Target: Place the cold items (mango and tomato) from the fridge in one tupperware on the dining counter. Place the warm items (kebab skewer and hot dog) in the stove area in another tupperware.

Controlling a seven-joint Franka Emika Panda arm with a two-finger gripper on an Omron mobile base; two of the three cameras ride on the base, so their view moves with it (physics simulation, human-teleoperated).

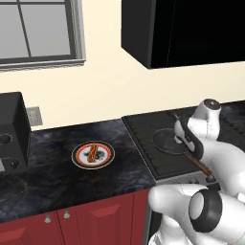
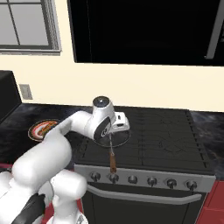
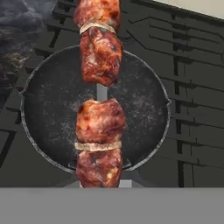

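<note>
The kebab skewer point(image 3: 99, 131), chunks of browned meat on a thin metal rod, hangs very close to the hand camera, running up the middle of the view above a round dark pan point(image 3: 52, 109). My gripper point(image 2: 120, 124) hovers over that pan point(image 2: 114, 136) on the stove's front left burner and appears shut on the skewer; its fingertips are hidden behind the meat. The gripper point(image 1: 182, 136) is also in the left base view. The hot dog point(image 1: 93, 153) lies on a round plate point(image 1: 108, 158) on the dark counter left of the stove, well away from the gripper.
The pan's brown handle point(image 2: 112, 162) sticks out over the stove's front edge above the knobs point(image 2: 151, 180). A black hood or cabinet point(image 2: 144, 30) hangs above the stove point(image 2: 175, 135). A dark appliance point(image 1: 12, 134) stands at the counter's left end.
</note>
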